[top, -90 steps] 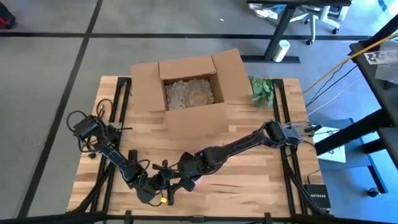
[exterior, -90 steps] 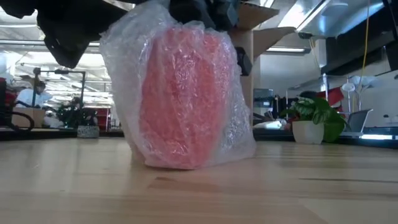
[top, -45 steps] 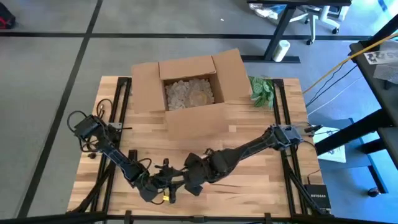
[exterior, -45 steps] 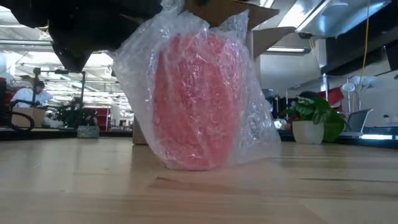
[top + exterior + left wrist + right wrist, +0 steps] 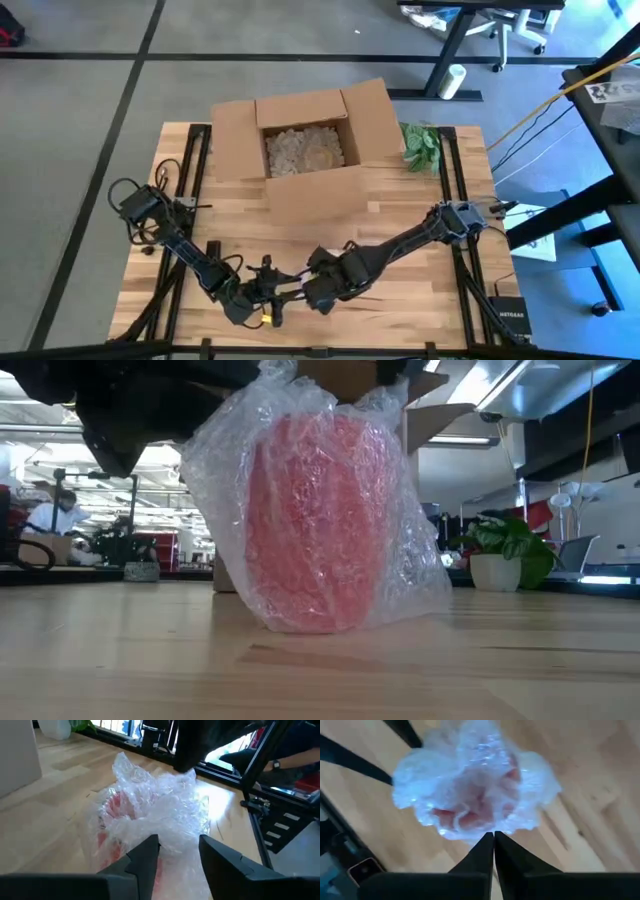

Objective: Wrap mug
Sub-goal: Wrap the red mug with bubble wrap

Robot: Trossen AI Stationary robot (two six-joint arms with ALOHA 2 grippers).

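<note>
Both grippers sit at the near edge of the worktop (image 5: 400, 280), crowded over one bundle: a red mug (image 5: 315, 520) swathed in clear bubble wrap (image 5: 400, 560). Low view shows the mug upright on the wood, wrap loose around it, bunched at the top and flaring out at the base on the side toward the potted plant (image 5: 505, 555). Left gripper (image 5: 177, 852): fingers (image 5: 145, 855) spread apart, released, tips at the crumpled top of the wrap, nothing pinched between them. Right gripper (image 5: 493, 840): fingers (image 5: 482, 851) pressed together, clenched; the tips touch the rim of the wrap, but I cannot tell whether any film is caught between them. High view: left arm (image 5: 180, 245) comes in from the worktop's left side, right arm (image 5: 400, 245) stretches diagonally from the right side, and the two meet near the front centre; the bundle itself is hidden under them in that view. Open cardboard box (image 5: 300, 140) stands at the far side of the worktop, well apart from the mug, flaps out, with pale filler (image 5: 300, 150) inside. The plant stands just beside the box's right flap. A person (image 5: 45, 515) is seated far back in the room, seen in the low view.
</note>
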